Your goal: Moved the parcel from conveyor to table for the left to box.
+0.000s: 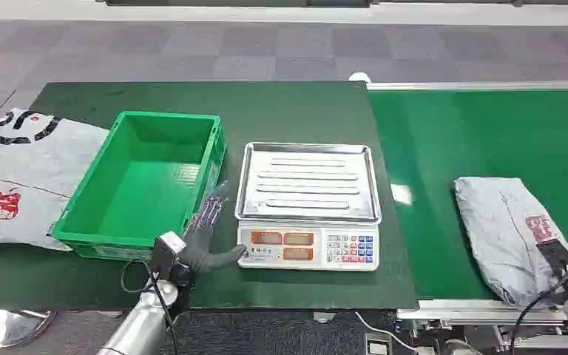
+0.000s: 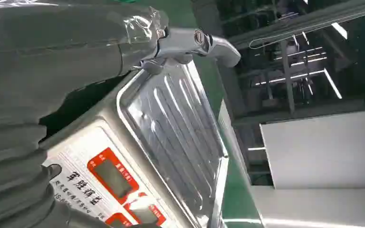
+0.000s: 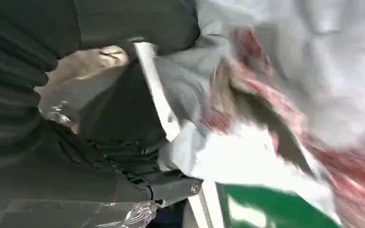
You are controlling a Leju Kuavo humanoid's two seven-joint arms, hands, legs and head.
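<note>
While our right hand (image 3: 100, 118) sits at the near end of the parcel (image 1: 506, 237), we can't tell whether it has a grip yet; the wrist pic is blurred, fingers up against the wrap. Parcel lies on the conveyor (image 1: 458, 140), long axis running away from that hand. Our left hand (image 1: 205, 225) is well off, fingers loosely apart & holding nothing, between crate (image 1: 144, 185) and scale (image 1: 308, 203). Dark table (image 1: 288, 107) has room beside the scale.

Parcel-sorting/logistics stn: green conveyor (image 1: 488, 133), weighing scale (image 1: 308, 203) (digital), green crate (image 1: 144, 181), grey carpet-tile floor.
</note>
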